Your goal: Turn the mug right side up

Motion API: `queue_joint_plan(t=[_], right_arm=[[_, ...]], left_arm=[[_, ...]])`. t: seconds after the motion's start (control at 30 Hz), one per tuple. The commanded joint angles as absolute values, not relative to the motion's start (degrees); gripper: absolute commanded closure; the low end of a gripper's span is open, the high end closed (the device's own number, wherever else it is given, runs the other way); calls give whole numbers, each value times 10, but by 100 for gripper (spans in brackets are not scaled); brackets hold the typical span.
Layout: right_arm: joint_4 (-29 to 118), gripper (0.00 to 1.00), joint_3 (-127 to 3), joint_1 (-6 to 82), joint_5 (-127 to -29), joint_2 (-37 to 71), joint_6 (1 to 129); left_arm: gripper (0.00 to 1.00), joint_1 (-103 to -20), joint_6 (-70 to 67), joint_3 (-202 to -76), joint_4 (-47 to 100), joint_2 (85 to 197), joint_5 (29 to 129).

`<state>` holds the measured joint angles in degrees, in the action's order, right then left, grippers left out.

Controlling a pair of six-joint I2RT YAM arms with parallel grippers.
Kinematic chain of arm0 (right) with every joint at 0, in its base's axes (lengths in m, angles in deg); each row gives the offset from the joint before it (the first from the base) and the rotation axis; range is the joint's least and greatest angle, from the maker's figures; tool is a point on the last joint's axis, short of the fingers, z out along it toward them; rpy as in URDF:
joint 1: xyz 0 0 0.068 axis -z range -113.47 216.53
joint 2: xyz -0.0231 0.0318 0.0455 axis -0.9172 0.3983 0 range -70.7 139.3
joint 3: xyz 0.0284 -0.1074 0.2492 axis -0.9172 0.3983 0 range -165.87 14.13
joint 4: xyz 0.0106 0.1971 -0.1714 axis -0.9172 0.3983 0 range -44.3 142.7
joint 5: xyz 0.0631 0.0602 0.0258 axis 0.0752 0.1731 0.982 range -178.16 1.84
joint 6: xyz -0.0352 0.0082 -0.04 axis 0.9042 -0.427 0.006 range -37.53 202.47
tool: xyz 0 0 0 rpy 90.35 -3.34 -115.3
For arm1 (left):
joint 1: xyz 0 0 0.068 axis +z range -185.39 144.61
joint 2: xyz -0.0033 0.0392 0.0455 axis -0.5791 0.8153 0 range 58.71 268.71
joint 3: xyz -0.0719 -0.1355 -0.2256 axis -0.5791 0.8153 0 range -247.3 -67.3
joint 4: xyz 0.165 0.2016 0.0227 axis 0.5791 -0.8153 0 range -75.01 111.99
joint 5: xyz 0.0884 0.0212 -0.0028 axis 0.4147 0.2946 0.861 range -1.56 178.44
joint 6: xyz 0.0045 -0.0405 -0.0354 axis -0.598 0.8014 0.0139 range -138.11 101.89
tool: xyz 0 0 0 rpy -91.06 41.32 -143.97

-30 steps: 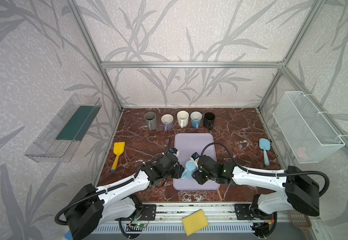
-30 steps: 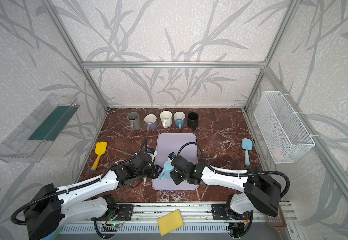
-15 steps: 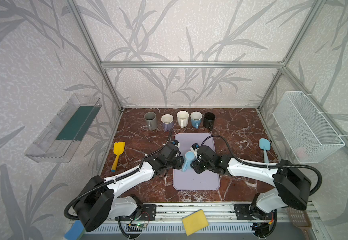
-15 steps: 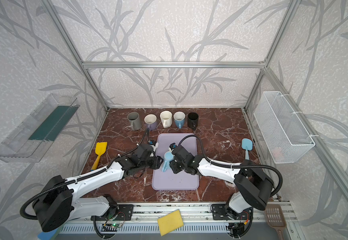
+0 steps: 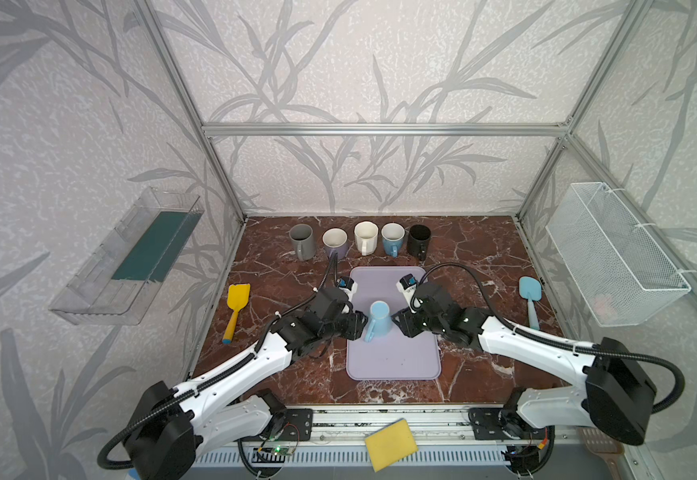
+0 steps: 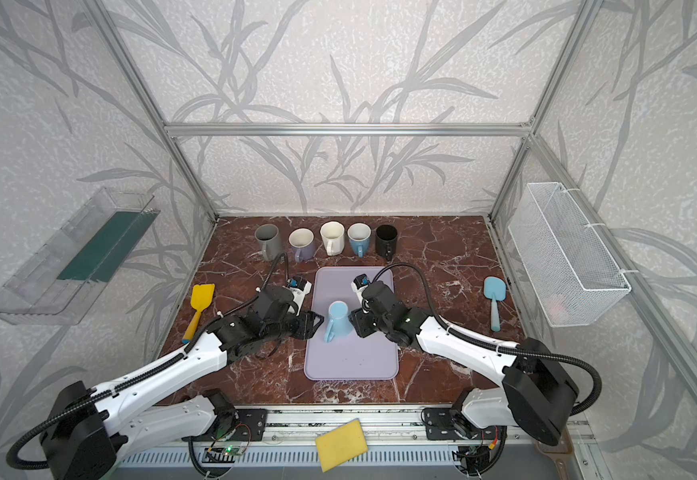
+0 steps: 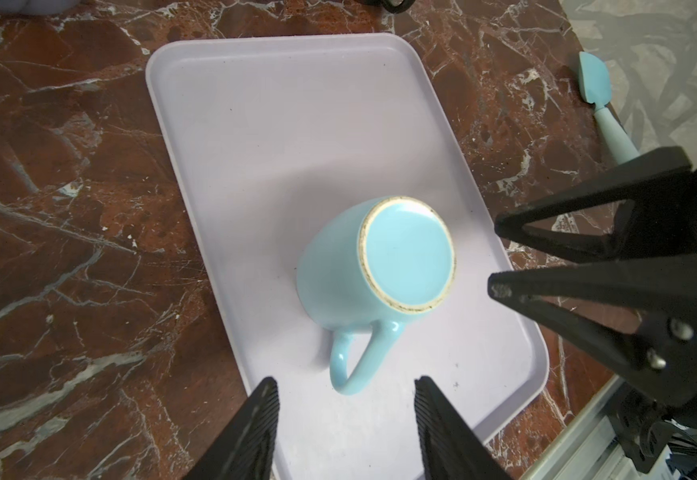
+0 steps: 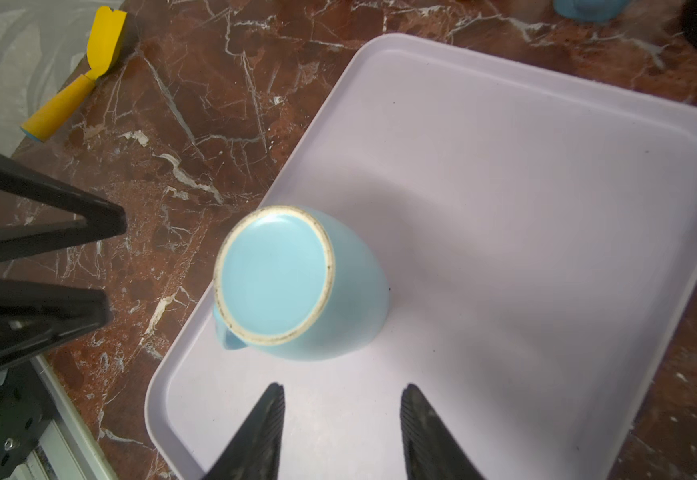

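Left wrist view shows the light blue mug (image 7: 376,266) standing upside down, base up, on the lilac tray (image 7: 297,124), close to the long edge on the left arm's side. Its handle loop points at the gap between the spread fingers of the left tool (image 7: 345,380), which pinch nothing. Across the mug, the right tool (image 7: 495,255) is also spread and empty, with a strip of tray showing between its tips and the mug wall. The right wrist view hides all but a stub of the handle behind the base, yet it shows a clear gap between the left tool's tips and the mug. In both top views the tray lies bare beyond the mug and in front of it. Only there does the whole row of five upright mugs (image 5: 365,237) show, lined along the back of the counter (image 5: 463,249), with a yellow spatula (image 5: 236,307) off to the left and a blue spatula (image 5: 530,299) off to the right.
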<state>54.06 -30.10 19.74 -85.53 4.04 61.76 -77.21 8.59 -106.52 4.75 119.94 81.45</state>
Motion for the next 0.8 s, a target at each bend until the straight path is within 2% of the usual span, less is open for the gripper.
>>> queue_joint_plan(t=[0.0, 0.27, 0.77], right_arm=[[571, 53, -280, 204, -857, 14, 621], [574, 53, -248, 224, -861, -35, 609], [572, 52, -224, 247, -857, -49, 591]], left_arm=[[44, -789, 92, -1063, 35, 1204, 803], [44, -822, 82, -1088, 5, 1251, 852], [47, -852, 66, -1175, -51, 1364, 893]])
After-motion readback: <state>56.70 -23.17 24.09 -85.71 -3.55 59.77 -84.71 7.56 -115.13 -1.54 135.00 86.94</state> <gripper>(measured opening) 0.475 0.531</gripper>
